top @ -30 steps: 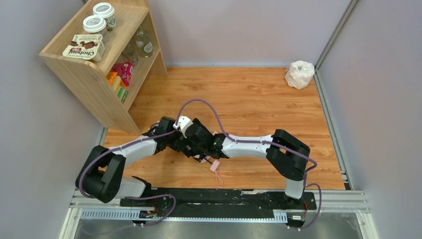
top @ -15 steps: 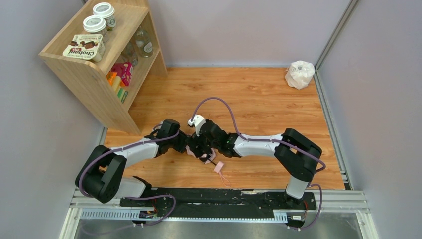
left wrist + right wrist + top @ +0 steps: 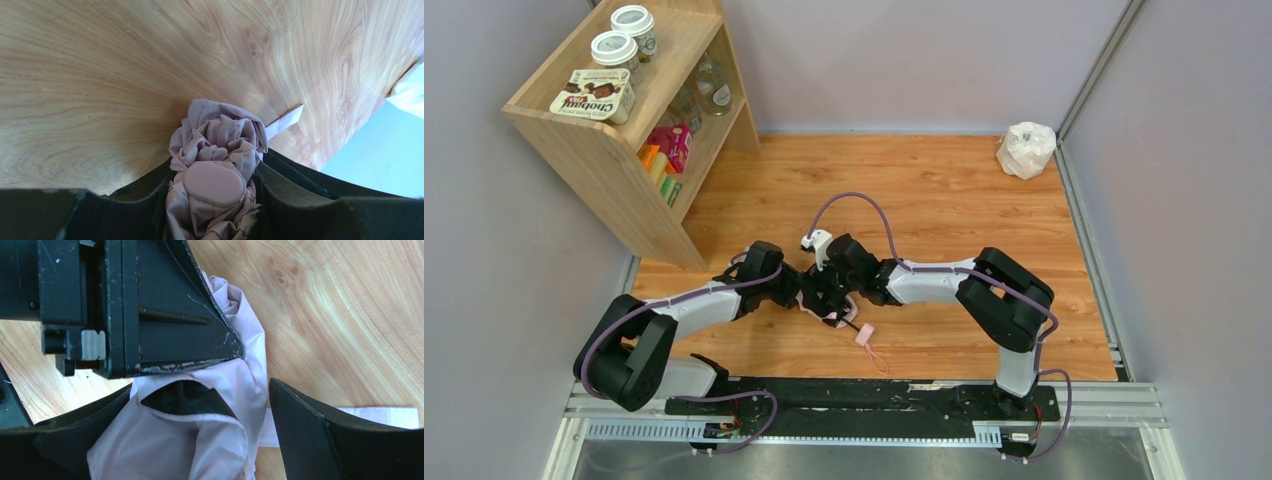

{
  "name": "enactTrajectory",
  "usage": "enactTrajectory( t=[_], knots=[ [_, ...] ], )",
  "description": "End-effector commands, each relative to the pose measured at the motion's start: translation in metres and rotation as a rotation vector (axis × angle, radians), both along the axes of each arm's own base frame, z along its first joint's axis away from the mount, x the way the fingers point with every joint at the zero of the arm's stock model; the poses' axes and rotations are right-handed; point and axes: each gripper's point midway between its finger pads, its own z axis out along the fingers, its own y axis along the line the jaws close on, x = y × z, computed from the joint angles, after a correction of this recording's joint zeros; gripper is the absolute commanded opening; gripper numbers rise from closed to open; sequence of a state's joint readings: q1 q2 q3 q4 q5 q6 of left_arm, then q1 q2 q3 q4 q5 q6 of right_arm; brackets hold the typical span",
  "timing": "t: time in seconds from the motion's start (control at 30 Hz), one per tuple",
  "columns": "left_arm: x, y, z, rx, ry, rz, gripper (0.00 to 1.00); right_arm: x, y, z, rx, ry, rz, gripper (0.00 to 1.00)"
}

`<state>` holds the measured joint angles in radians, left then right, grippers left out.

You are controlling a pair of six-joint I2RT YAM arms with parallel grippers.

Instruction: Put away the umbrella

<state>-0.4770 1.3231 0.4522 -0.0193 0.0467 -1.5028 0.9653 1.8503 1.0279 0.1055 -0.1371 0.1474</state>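
The umbrella [image 3: 820, 306] is found on the tabletop [image 3: 944, 200], near its middle and towards the near edge, where both arms meet. In the top view its bunched pink fabric is largely covered by the two tools. The black shaft [image 3: 851, 322] is seen running out from under them towards the near right. It ends in the pink handle [image 3: 864, 336], and the loop [image 3: 876, 358] lies on the wood beyond.

The left tool [image 3: 215, 167] is pressed onto the umbrella. In the left wrist view crumpled fabric and an oval pink cap [image 3: 215, 184] are pinched between the dark fingers [image 3: 125, 210]. A pale strap [image 3: 286, 119] is seen sticking out from the fabric over the wood.

The right tool [image 3: 202, 405] is spread. In the right wrist view fabric is seen lying between its fingers [image 3: 320, 440]; one is touched by it, and the other stands just beside it. The body of the left tool is seen just above, against the fabric.

A wooden shelf [image 3: 624, 130] is set at the far left and a white bag [image 3: 1026, 150] in the far right corner, both well apart from the umbrella.
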Motion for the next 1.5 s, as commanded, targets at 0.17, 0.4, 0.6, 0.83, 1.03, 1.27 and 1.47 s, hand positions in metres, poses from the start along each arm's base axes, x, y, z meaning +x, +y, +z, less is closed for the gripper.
enactTrajectory(
  t=[0.17, 0.4, 0.6, 0.83, 1.03, 1.27, 1.47],
  knots=[
    [-0.027, 0.022, -0.027, 0.08, 0.144, 0.059, 0.0, 0.015, -0.057, -0.05, -0.27, -0.012, -0.159, 0.54],
    [-0.023, 0.02, -0.038, 0.06, 0.122, 0.069, 0.0, 0.005, -0.067, -0.081, -0.368, 0.021, -0.119, 0.18],
    [-0.017, 0.018, -0.032, 0.029, 0.006, 0.044, 0.43, -0.001, -0.074, -0.095, -0.403, 0.051, -0.105, 0.0],
    [-0.015, 0.034, -0.003, 0.075, -0.143, 0.017, 0.73, -0.013, -0.062, -0.091, -0.29, 0.157, -0.042, 0.0],
    [-0.033, 0.051, 0.016, 0.075, -0.133, -0.005, 0.75, -0.016, -0.06, -0.087, -0.266, 0.181, -0.016, 0.0],
    [-0.016, 0.036, 0.074, -0.074, -0.301, -0.005, 0.75, -0.019, -0.055, -0.083, -0.239, 0.204, 0.01, 0.0],
    [-0.011, 0.025, 0.068, -0.04, -0.121, -0.049, 0.76, -0.019, -0.052, -0.081, -0.228, 0.209, 0.018, 0.0]
  ],
)
